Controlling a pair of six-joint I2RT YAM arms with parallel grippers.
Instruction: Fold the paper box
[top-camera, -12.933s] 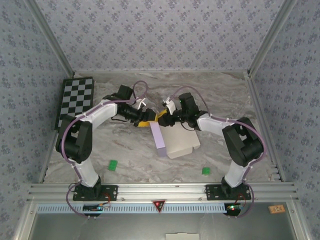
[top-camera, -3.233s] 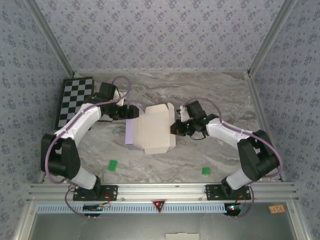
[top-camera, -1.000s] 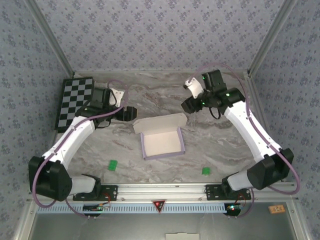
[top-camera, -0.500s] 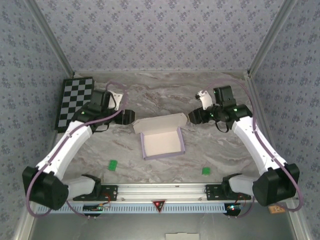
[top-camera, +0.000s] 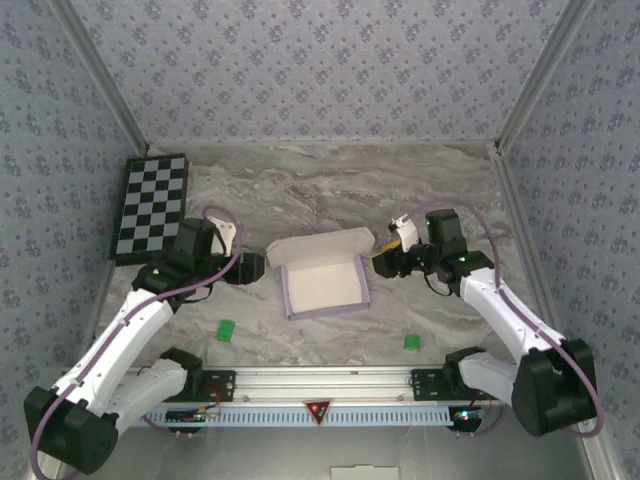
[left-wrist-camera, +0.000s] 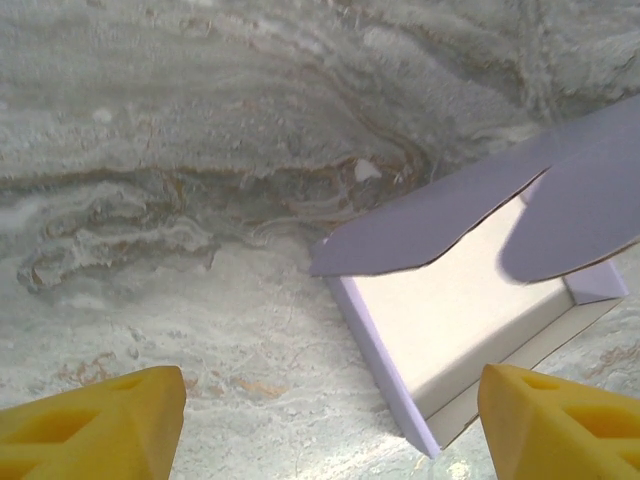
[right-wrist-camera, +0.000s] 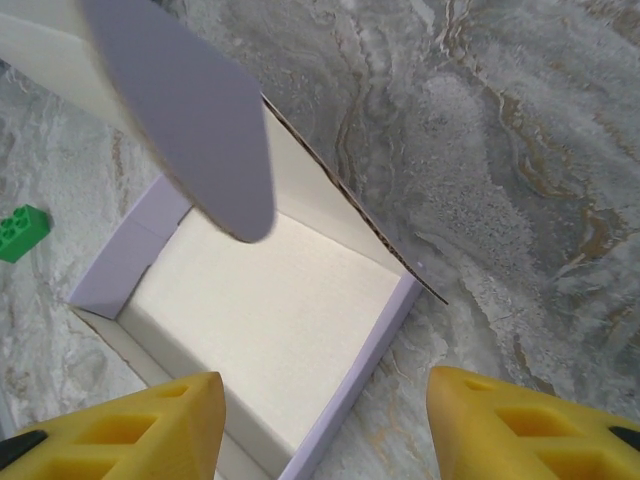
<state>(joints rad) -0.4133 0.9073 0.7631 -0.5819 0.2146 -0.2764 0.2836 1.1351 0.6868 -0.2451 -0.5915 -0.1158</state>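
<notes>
Having neared the paper box (top-camera: 325, 287), left claw (top-camera: 252, 268) and right claw (top-camera: 381, 263) gape empty.

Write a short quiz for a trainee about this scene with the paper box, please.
1. True or false: the lid of the paper box is shut over its tray.
2. What does the left gripper hold? A: the lid. B: a side wall of the box. C: nothing.
3. How many green blocks lie on the table?

Key: 1 false, the lid stands open at the far side. 2 C, its fingers are apart and empty. 3 two, the second one at.
</notes>
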